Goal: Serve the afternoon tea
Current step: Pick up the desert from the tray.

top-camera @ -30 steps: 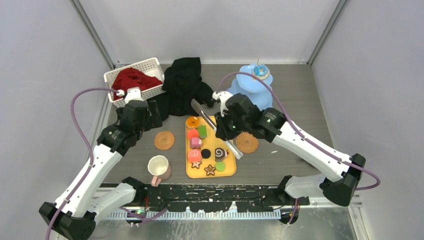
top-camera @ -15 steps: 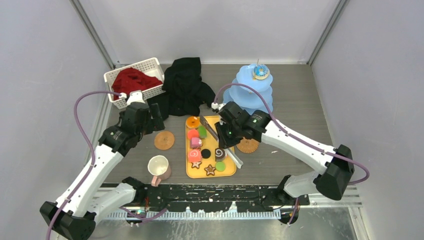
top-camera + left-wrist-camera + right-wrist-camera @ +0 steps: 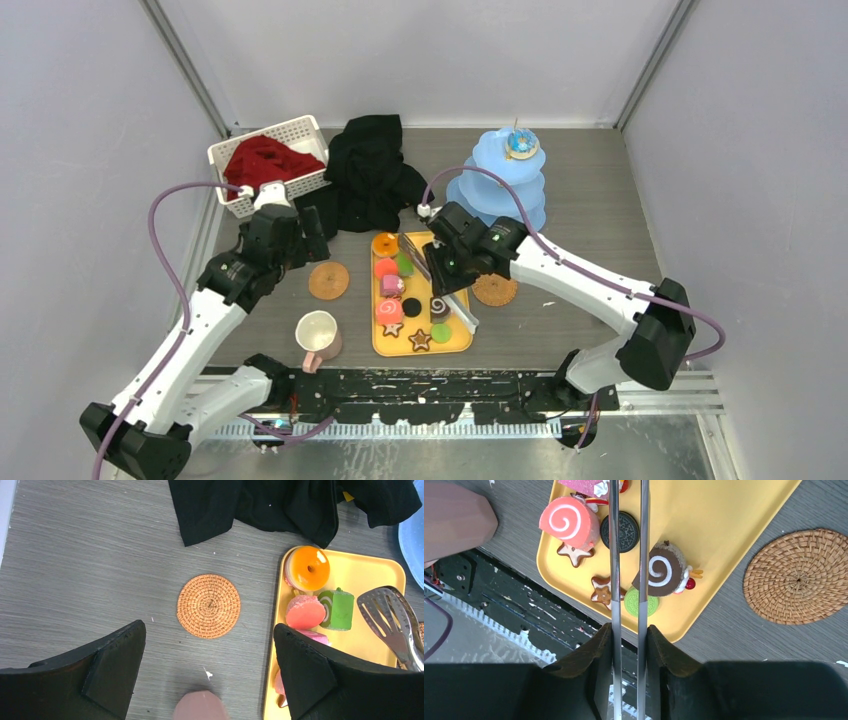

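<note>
We see two arms of one build: the left arm (image 3: pixel 190 330) and the right arm (image 3: pixel 590 285) each have long white links joined by chunky black joint housings (image 3: pixel 655 340). A purple cable (image 3: pixel 200 184) loops out from each wrist and ends there in a small white plug. The left gripper (image 3: pixel 207 630) has matte black fingers (image 3: pixel 115 665), wedge-shaped with flat, faceted faces. The right gripper (image 3: pixel 629 630) has the same black fingers (image 3: pixel 596 665), tapering to blunt tips.
</note>
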